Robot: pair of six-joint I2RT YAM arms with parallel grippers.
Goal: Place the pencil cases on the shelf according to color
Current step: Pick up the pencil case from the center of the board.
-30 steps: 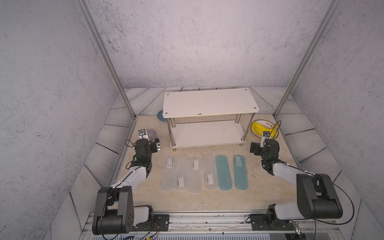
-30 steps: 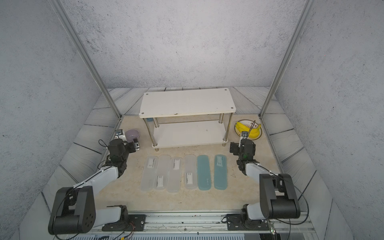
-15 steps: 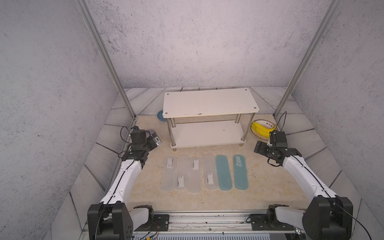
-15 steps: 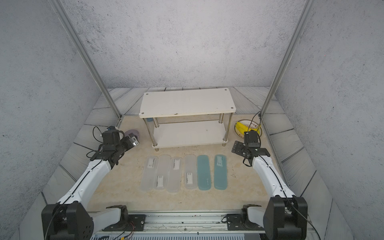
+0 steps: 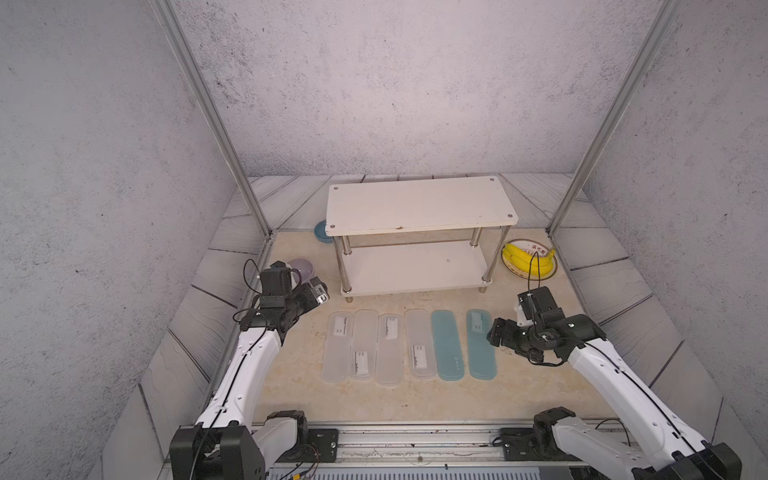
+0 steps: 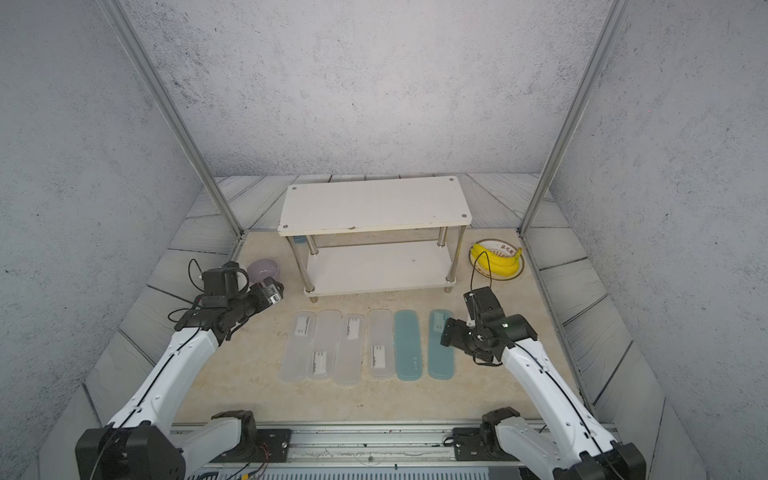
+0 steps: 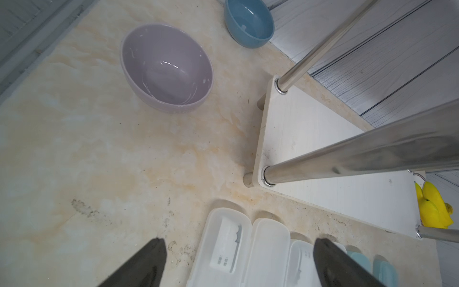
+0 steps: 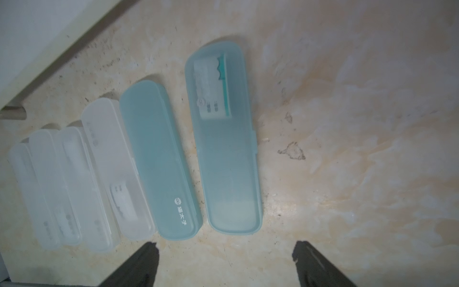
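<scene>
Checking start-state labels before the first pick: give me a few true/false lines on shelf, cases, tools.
1. Both boards of the shelf are bare. True.
2. Four white cases and two teal cases lie on the table. True.
3. The right tool grips a teal case. False: it is open and empty.
4. The bananas lie in the purple bowl. False: they are on their own dish; the bowl is empty.
5. The left tool is open. True.

There are 4 frosted white cases (image 5: 388, 353), 2 teal cases (image 5: 447, 351), a white shelf (image 5: 419, 203), a lilac bowl (image 7: 166, 67).

Frosted plast. cases (image 5: 388, 349); chrome shelf legs (image 5: 341, 266)
</scene>
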